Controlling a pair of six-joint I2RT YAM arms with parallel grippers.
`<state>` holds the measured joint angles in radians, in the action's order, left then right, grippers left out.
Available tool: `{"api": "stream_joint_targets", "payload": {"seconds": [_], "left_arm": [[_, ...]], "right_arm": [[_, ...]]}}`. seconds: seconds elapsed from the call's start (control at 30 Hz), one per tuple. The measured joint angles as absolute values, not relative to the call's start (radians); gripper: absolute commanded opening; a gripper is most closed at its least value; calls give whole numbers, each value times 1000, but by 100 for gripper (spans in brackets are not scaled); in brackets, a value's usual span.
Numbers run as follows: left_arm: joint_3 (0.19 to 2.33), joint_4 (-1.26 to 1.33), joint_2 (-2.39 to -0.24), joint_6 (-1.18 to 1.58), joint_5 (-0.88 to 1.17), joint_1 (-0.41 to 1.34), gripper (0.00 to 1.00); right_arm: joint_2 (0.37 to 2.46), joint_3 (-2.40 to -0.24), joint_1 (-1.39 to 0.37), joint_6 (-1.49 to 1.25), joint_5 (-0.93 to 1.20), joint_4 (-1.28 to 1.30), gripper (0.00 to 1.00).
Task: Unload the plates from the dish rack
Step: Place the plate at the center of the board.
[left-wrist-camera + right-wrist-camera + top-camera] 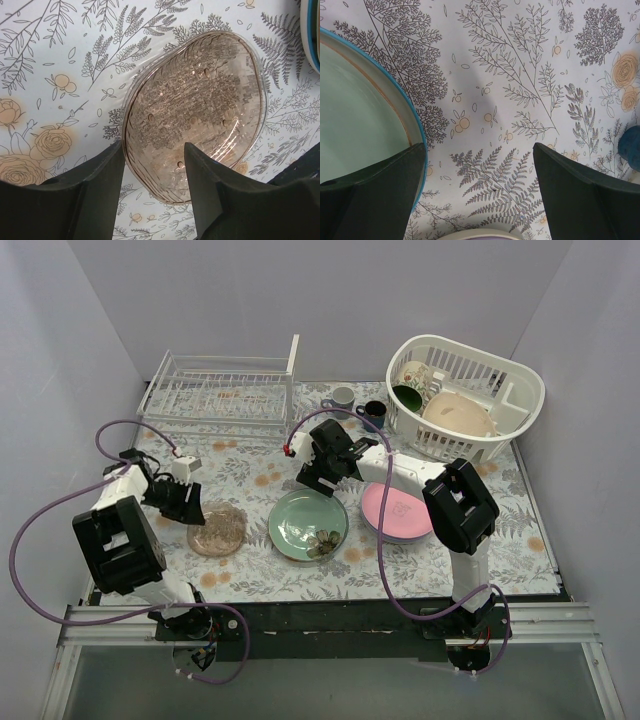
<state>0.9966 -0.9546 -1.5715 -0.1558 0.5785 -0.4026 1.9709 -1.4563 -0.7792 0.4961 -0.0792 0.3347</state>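
The white wire dish rack point(220, 395) stands at the back left with no plate showing in it. A mottled brown plate point(217, 528) lies flat on the table. My left gripper point(188, 503) is open at its left edge. In the left wrist view the plate point(200, 100) has its near rim between the fingers of the gripper point(154, 150). A pale green plate with a blue rim point(308, 525) lies in the middle. A pink plate point(393, 508) lies on a purple one to its right. My right gripper point(325, 478) is open and empty above bare table point(480, 150), beside the green plate point(360, 115).
A white oval plastic basket point(520, 390) with crockery stands at the back right. A grey mug point(341, 398) and a dark blue mug point(374, 412) stand between rack and basket; the blue mug shows in the right wrist view point(630, 147). Walls close in the table.
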Motion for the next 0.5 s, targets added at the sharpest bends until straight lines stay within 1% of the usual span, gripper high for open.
{"api": "stream_joint_targets", "payload": {"seconds": [0.5], "left_arm": [[974,-862,-1556,-102,564,-403,49]], "right_arm": [[1971,-1456,-779,496,-79,335,96]]}}
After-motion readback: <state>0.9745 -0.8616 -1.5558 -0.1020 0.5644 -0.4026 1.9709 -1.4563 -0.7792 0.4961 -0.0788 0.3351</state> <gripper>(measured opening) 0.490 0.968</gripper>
